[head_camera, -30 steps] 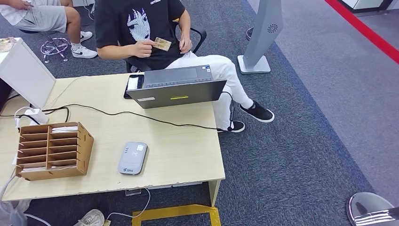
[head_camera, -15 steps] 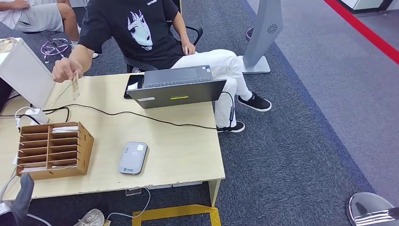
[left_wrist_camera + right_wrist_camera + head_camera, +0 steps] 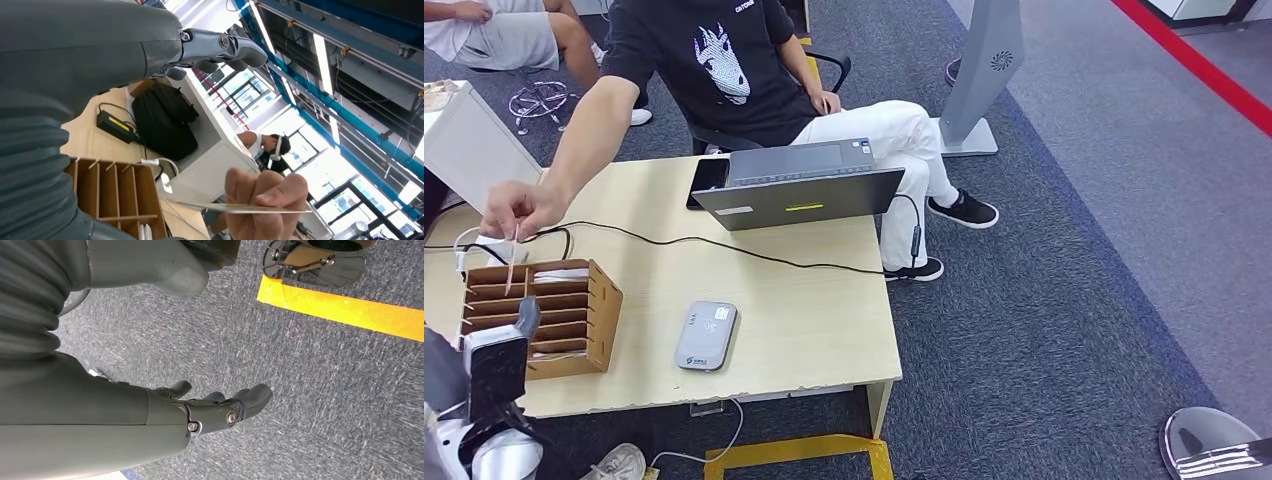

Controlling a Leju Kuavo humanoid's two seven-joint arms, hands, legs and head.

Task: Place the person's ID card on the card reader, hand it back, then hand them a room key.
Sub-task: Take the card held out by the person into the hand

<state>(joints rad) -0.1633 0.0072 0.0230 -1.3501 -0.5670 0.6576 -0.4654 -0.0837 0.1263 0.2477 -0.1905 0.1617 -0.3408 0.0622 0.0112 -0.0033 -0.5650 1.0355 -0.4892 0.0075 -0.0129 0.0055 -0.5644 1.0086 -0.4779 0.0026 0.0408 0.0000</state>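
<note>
**Card offered, handover not yet made**

You are at the very start: the person's hand holds the ID card out above the wooden slotted rack, pinched at one end and hanging edge-on, while your left hand rises at the tabletop's near corner, just below the card but not touching it. In the left wrist view its fingers are spread and hold nothing, with the card close in front. Your right hand hangs over the carpet, loosely uncurled and holding nothing. The grey card reader lies bare on the tabletop. Everything remains, by this look: taking the card, reading it, returning it, then the room key.
</note>
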